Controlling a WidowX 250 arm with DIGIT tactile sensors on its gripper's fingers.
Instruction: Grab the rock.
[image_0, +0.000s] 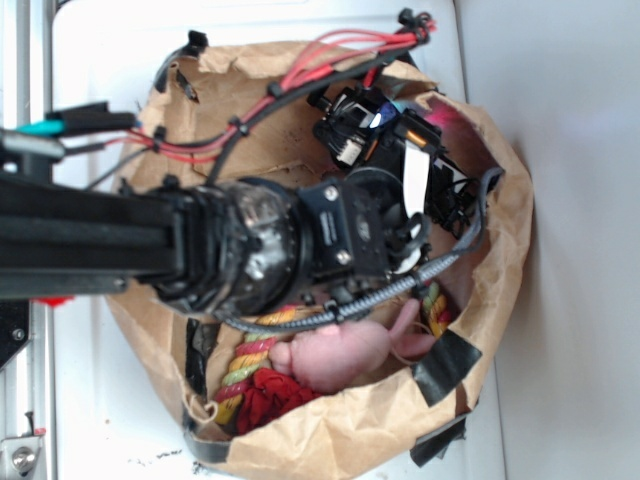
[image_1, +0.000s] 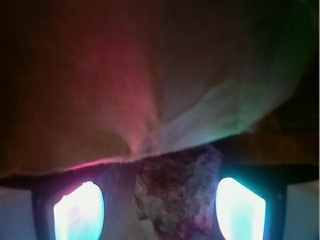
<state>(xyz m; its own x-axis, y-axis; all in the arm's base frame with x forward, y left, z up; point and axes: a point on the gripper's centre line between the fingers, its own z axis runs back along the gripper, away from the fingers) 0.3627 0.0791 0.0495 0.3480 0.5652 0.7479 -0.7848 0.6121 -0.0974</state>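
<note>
Sitting between fingers (image_1: 80, 210): rock (image_1: 175, 192)

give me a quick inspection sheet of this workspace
surface: white tabletop under a torn brown paper bag
job's things: rock sits between the glowing fingers; contact unclear
clutter: pink plush, red ruffled ball, braided rope in the bag
grippers: gripper deep inside the bag, straddling the rock
cables: red and black wires along the arm
surroundings: metal rail at the left edge

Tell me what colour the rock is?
Dark brown-grey and speckled; the rock shows best in the wrist view.
</note>
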